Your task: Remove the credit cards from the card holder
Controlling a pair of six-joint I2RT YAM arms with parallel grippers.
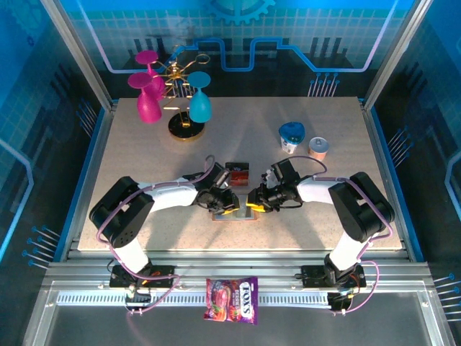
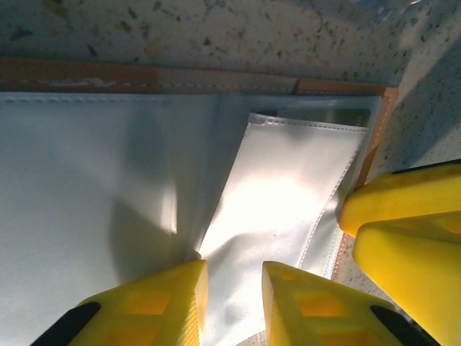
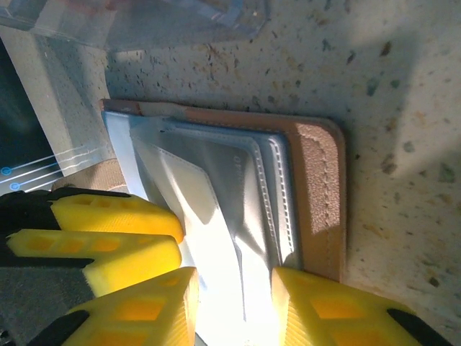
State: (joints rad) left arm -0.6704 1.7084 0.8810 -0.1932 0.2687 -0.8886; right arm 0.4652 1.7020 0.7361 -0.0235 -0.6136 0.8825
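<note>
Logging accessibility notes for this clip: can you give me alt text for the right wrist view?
The card holder lies open on a speckled table, brown edge to the right, grey-blue pockets showing. Yellow fingers of the right gripper stand over the pockets at the bottom; those of the left gripper sit at the left.

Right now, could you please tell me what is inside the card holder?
Open card holder shows stitched grey-blue pockets; their shiny plastic, the left hand and the right hand cover whatever lies deeper.

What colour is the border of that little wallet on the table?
The wallet's border is tan brown, with visible stitching; it shows clearest in the right wrist view.
</note>
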